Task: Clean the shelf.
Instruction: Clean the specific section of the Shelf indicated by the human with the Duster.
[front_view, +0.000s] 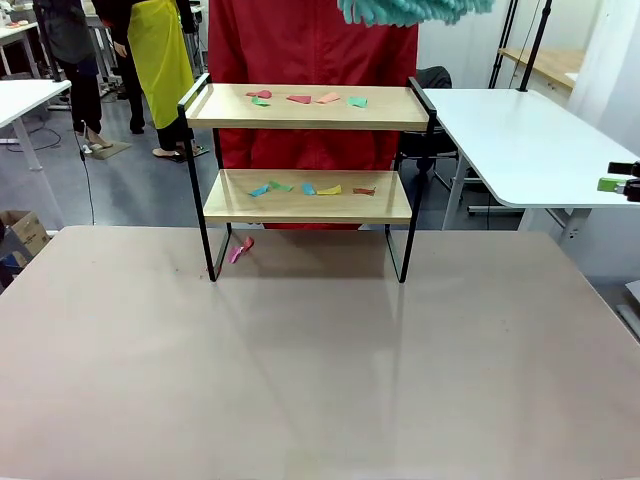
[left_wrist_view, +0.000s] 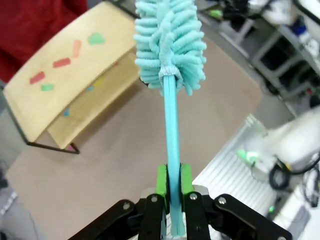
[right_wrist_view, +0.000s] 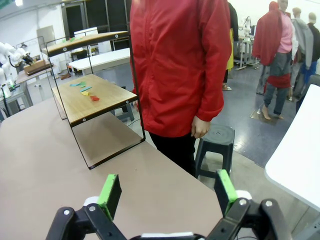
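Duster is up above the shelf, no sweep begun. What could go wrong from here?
1. The left gripper holds the teal duster far down its thin handle, so the head may bend or twist in the fingers on contact.
2. The shelf looks light on thin legs; a sideways sweep could shove it.
3. Paper scraps could be flung toward the person standing right behind.

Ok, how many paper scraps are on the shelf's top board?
5, in a row along the top board: red scrap and green scrap close together at the left, then another red scrap, pink scrap, green scrap. None seems hidden.
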